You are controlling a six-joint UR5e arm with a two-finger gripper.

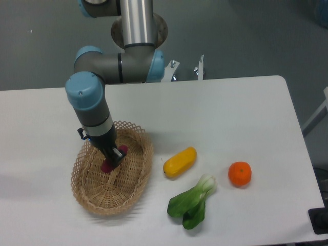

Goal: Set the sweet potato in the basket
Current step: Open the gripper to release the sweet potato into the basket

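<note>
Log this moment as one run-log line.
gripper: above basket | potato: at fingertips, over basket floor | grip: unclear | release: not confirmed

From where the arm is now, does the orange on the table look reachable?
Probably yes. The orange sits alone on open table, nothing over it. But the gripper is over the basket with the sweet potato, so it must put that down first.

The UR5e arm [137,20] comes down from twelve o'clock as a steel-grey column, bends at a blue-capped elbow [86,91], and runs toward seven o'clock through a dark wrist. The gripper [114,160] points steeply down at about eight o'clock of the view's centre. Its jaws are set close together around something magenta, though the fingertips themselves are too small to make out.
</note>
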